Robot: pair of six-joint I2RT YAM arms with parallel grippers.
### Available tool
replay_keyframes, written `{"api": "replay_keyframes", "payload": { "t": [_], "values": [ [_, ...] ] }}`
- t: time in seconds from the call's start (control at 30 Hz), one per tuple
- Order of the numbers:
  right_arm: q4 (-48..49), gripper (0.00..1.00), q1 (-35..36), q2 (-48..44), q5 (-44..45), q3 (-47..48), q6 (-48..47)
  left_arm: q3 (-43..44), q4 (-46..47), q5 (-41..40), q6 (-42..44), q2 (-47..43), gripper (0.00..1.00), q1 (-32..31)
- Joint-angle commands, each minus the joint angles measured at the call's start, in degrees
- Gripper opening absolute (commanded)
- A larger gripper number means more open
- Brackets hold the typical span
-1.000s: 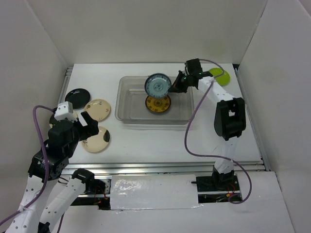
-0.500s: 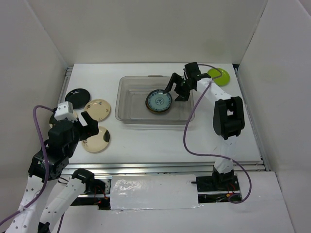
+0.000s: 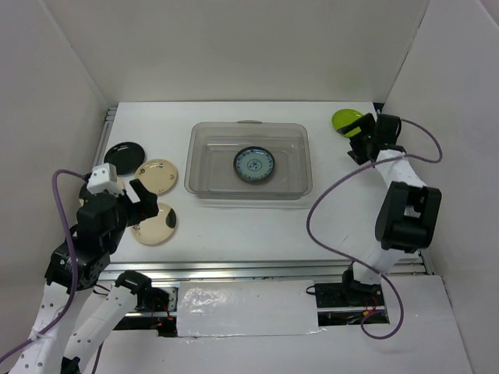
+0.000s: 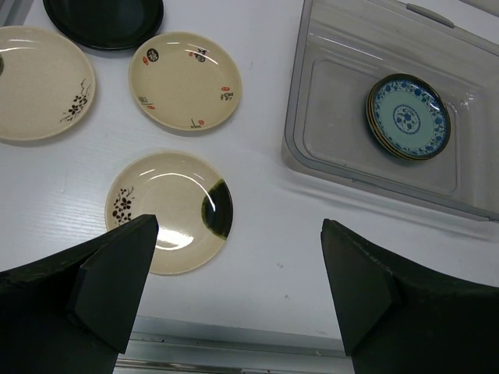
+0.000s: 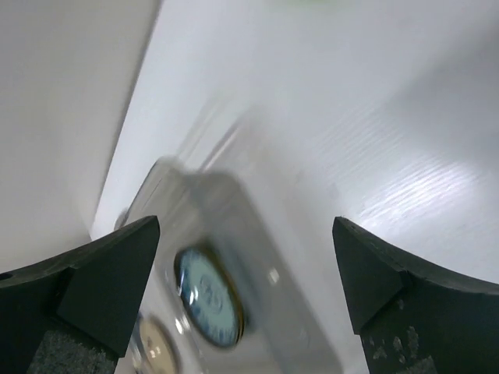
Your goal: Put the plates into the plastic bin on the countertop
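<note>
Three white walls (image 3: 234, 47) around white countertop (image 3: 234, 226)

The right wrist view is smeared throughout: the bin (image 5: 269, 234) is a grey blur and the teal plate (image 5: 207, 298) in it shows no clear pattern. From above, the right tool (image 3: 360, 138) covers part of the green plate (image 3: 344, 118). In the left wrist view the black plate (image 4: 104, 13) runs off the top edge, a branch-painted plate (image 4: 31, 82) off the left, and the lower plate (image 4: 371, 125) under the teal one shows only a sliver of rim.
</note>
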Motion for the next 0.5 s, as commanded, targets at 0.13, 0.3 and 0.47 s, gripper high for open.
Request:
{"api": "replay_keyframes", "payload": {
  "t": [0.13, 0.3, 0.47],
  "values": [
    [26.29, 0.99, -7.07, 17.27, -4.78, -4.02, 14.68, -0.3, 3.18, 1.72, 2.0, -3.03, 0.99, -0.13],
    [31.75, 0.98, -8.39, 23.96, -1.79, -2.35, 19.96, -0.39, 3.44, 2.33, 2.44, -2.6, 0.99, -0.13],
    [29.59, 0.94, -9.27, 32.13, 0.05, 2.92, 26.65, -0.39, 3.79, 3.21, 2.88, -1.11, 0.99, -0.13]
  ]
}}
